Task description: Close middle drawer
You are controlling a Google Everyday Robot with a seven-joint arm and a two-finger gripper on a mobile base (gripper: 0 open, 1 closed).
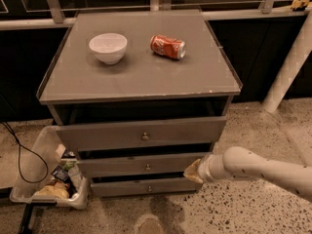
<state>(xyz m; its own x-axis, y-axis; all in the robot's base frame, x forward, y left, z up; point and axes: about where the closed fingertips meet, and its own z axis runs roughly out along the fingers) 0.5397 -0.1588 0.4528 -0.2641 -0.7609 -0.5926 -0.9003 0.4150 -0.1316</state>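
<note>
The grey cabinet [141, 77] has three drawers, all pulled out a little. The middle drawer [122, 165] shows its flat grey front with a small round metal knob [147, 167] at the centre; its inside is hidden under the drawer above. My gripper [194, 171], on a white arm [253, 169] coming in from the right, is at the right end of the middle drawer's front, touching or nearly touching it.
The taller top drawer [97, 135] with a brass knob sticks out farthest; the thin bottom drawer [122, 188] is below. A white bowl [108, 47] and a red can [167, 47] lie on top. A clear bin of snacks [48, 179] and a black cable [19, 155] are left; a white post [290, 62] is right.
</note>
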